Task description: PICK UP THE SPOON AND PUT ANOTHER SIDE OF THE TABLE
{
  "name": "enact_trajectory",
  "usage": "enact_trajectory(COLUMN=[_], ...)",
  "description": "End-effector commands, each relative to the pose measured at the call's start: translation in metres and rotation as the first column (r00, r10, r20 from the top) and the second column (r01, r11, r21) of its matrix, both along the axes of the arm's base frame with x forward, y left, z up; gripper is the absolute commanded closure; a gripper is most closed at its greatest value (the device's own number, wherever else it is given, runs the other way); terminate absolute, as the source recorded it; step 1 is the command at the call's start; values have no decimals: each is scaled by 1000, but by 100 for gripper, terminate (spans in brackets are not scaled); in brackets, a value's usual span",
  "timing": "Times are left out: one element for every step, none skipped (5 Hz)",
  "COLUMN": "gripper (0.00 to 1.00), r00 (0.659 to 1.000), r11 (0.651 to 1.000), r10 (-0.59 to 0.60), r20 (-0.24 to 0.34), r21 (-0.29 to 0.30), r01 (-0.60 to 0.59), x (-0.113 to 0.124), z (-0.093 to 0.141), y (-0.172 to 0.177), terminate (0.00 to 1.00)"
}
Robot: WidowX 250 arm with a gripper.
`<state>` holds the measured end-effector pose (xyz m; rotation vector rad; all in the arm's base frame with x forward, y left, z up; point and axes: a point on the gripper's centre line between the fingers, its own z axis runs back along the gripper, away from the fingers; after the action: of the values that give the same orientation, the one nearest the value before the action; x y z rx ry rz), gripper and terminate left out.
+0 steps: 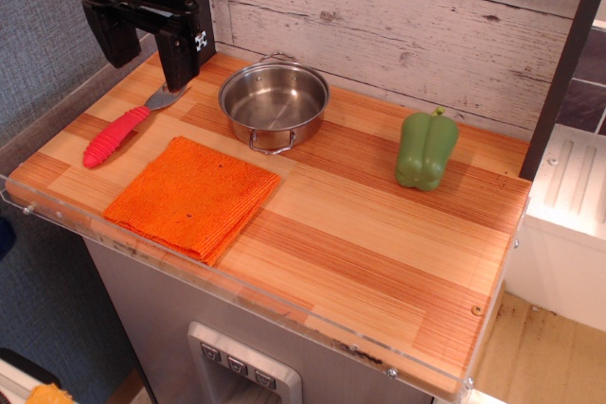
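Observation:
The spoon [118, 133] lies on the table [379, 243] at its far left, its ribbed red-pink handle pointing to the front left and its small silver head [163, 98] toward the back. My black gripper [147, 54] hangs above the silver head with its two fingers apart. One finger [178, 59] stands just over the head and the other [109, 35] is farther left. It is open and holds nothing.
A steel pot [274, 101] with handles stands right of the spoon. A folded orange cloth [191, 196] lies in front. A green bell pepper [425, 149] stands at the back right. A whitewashed plank wall [398, 16] runs behind. A clear plastic rim [189, 276] edges the table.

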<state>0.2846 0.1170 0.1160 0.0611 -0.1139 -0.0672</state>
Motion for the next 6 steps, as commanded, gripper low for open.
enact_trajectory(gripper=[0, 0, 0, 0, 0, 0], r00=[1000, 998, 1000, 1000, 999, 998], r11=[1000, 992, 996, 996, 997, 998], r10=[0, -53, -5, 20, -46, -33], r20=[0, 31, 16, 8, -24, -44], r21=[0, -109, -90, -90, -63, -48], r01=[0, 56, 7, -19, 45, 31], x=[0, 14, 10, 8, 12, 8], z=[0, 1, 3, -12, -32, -50], y=[0, 14, 49, 80, 69, 69], terminate=[0, 0, 0, 0, 0, 0])
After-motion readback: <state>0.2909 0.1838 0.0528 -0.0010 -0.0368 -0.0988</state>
